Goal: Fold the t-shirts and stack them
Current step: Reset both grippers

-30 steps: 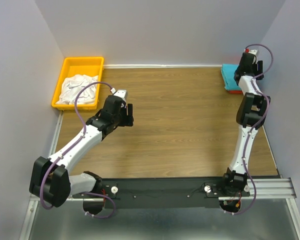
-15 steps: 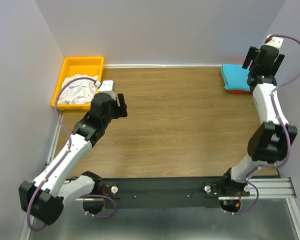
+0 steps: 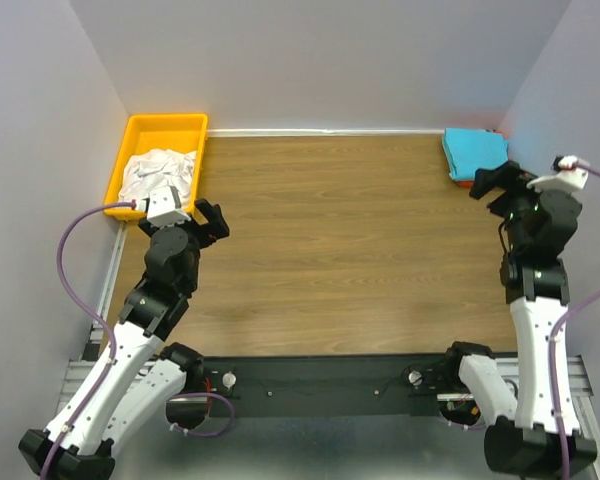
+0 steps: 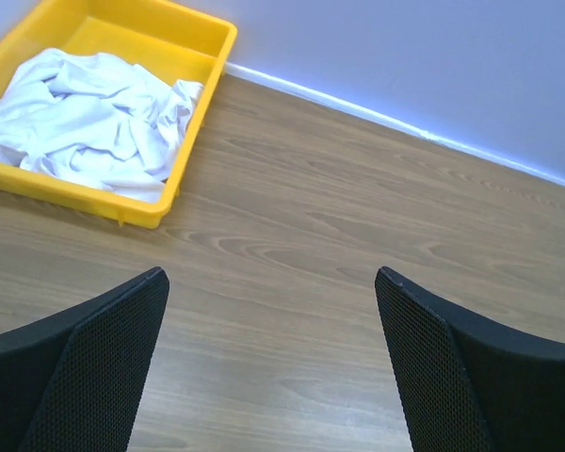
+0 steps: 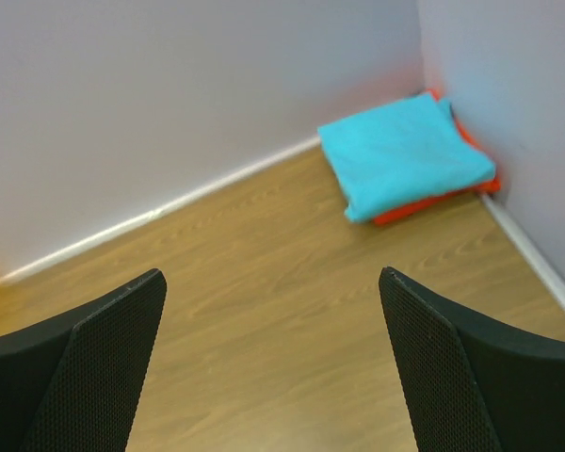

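A folded turquoise-blue t-shirt (image 3: 474, 152) lies on a folded orange-red t-shirt (image 5: 433, 203) in the far right corner; the blue one also shows in the right wrist view (image 5: 405, 155). Crumpled white t-shirts (image 3: 158, 176) lie in the yellow bin (image 3: 165, 126), and also show in the left wrist view (image 4: 89, 118). My left gripper (image 3: 206, 219) is open and empty, just in front of the bin. My right gripper (image 3: 492, 181) is open and empty, just in front of the stack.
The wooden table (image 3: 340, 240) is walled at the back and both sides. The yellow bin (image 4: 198, 89) stands in the far left corner. A black rail (image 3: 330, 380) carries both arm bases at the near edge.
Both arms have risen. The left gripper moved left; the right gripper left the folded stack and pulled back. Both stay open.
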